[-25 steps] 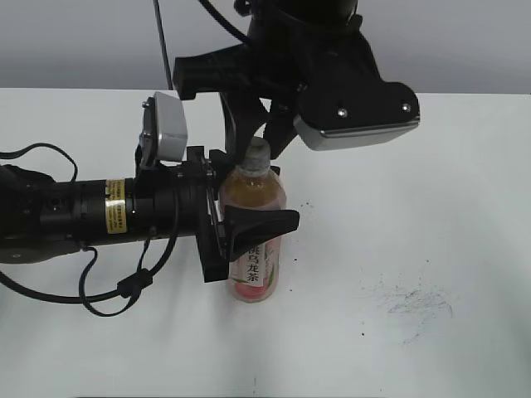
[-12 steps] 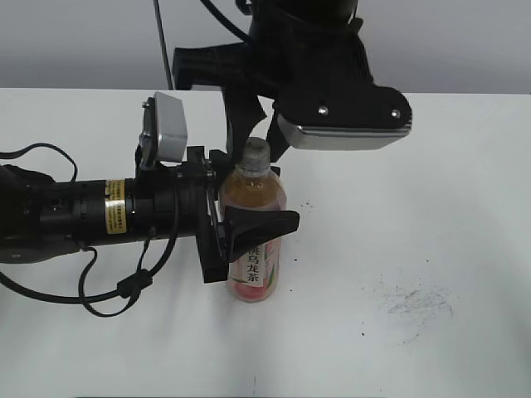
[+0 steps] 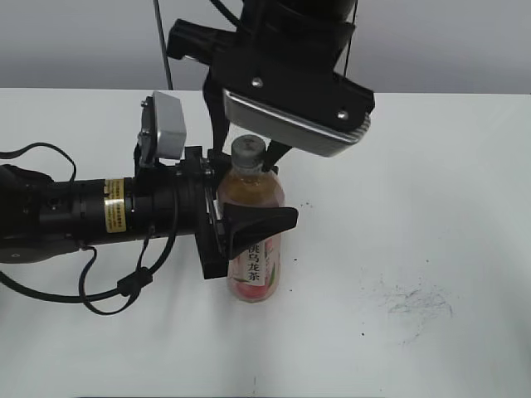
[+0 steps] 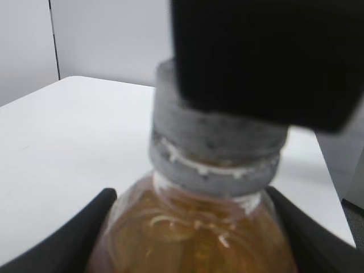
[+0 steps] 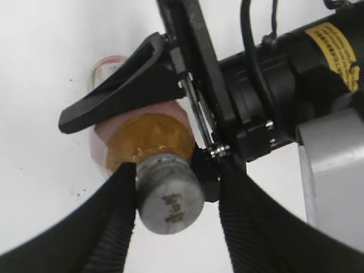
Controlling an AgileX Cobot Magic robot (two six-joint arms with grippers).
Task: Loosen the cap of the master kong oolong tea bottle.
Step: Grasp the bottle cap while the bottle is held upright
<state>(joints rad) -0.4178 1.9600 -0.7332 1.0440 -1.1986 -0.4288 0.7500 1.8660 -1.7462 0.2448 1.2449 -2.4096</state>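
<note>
- Left gripper (image 3: 249, 224) reaches in level and clamps the bottle (image 3: 253, 249), upright on the table (image 3: 431, 207);
- Right gripper (image 5: 173, 193) descends from above, fingers open around the ribbed grey cap (image 5: 169, 199); amber tea, clear plastic.

White table (image 3: 431, 166), dark scuff marks (image 3: 415, 303)

Even bright light, soft shadows; left wrist close-up seemingly defocused.

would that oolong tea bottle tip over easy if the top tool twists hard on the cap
Probably not now: the left tool clamps the master kong oolong tea bottle around its body. It looks nearly full of amber tea, so likely heavy for its size. Unclamped, it is tall on a narrow base, so a sideways force at the cap might tip it.
</note>
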